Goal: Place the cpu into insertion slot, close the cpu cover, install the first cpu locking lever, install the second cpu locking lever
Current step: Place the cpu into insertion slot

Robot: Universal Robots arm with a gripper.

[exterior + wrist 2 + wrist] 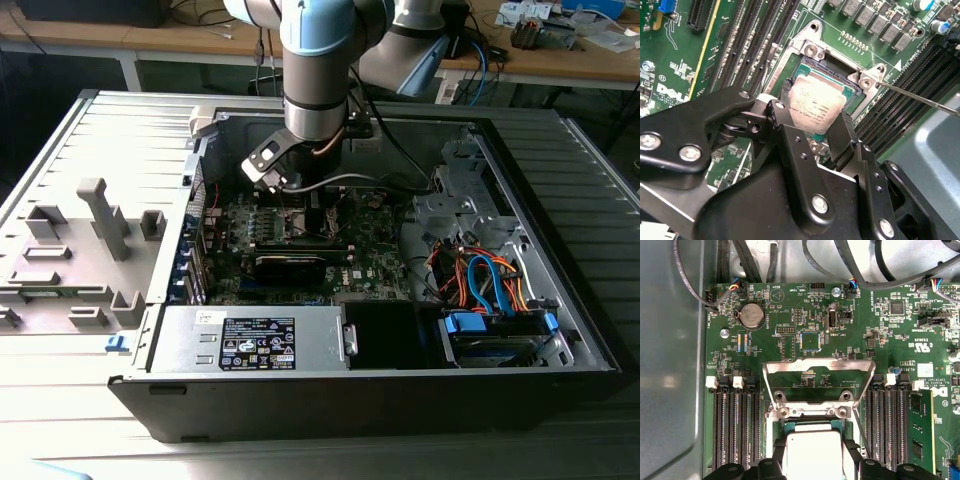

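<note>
Gripper point(815, 120) is clamped on the small flat square cpu point(816, 106) with the grey metal top, a black finger point(785, 127) pressed to each of two opposite edges. The cpu lies right between the fingertips, directly over the square dark insertion slot point(835, 75) in its silver frame; whether it is fully seated, I can't tell. Just beyond the slot, the thin silver windowed cpu cover point(820, 366) stands swung open on its hinge, out of the fingers' way. Long black memory slots point(735, 430) flank the socket on both sides of the green motherboard point(880, 340). A thin silver locking lever point(920, 97) juts out from the socket's corner. Faint print shows on the cpu's pale top.
</note>
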